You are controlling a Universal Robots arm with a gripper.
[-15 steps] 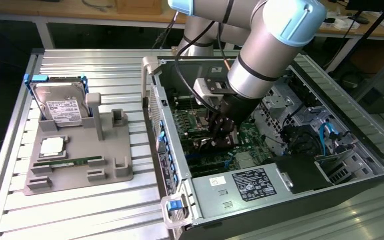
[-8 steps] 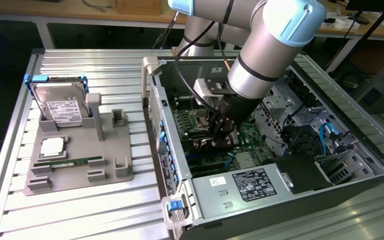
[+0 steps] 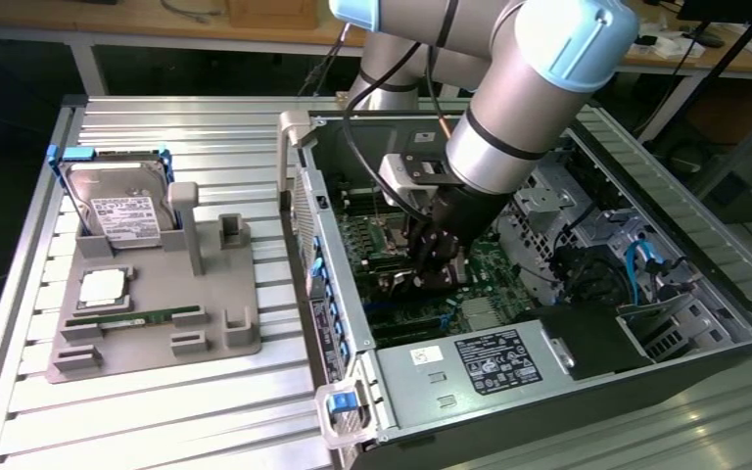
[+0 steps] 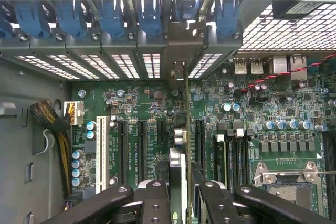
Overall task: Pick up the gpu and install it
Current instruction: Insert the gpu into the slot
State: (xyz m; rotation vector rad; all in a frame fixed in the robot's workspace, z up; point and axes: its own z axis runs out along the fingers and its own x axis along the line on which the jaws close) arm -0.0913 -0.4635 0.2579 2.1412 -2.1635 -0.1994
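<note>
Exterior: arm was reaching down into the open PC case lying on the bench. Gripper sat low over the green motherboard, about case centre; its load was hard to make out from here. Grey fixture tray lay at 9 o'clock of the case. On it: hard drive in its holder at 11 o'clock, CPU chip at 8 o'clock, RAM stick just under that. Power supply sat at the case's 6 o'clock. Hard drive and PSU both had white labels, print too small to read.

Wrist: black fingers were clamped on the gpu, seen edge-on and upright between them. Its silver bracket sat against the rear slot row, among the blue latches. The card stood over the motherboard, in line with the black expansion slots. Couldn't tell whether it was seated. White silkscreen beside the slots wasn't readable.
</note>
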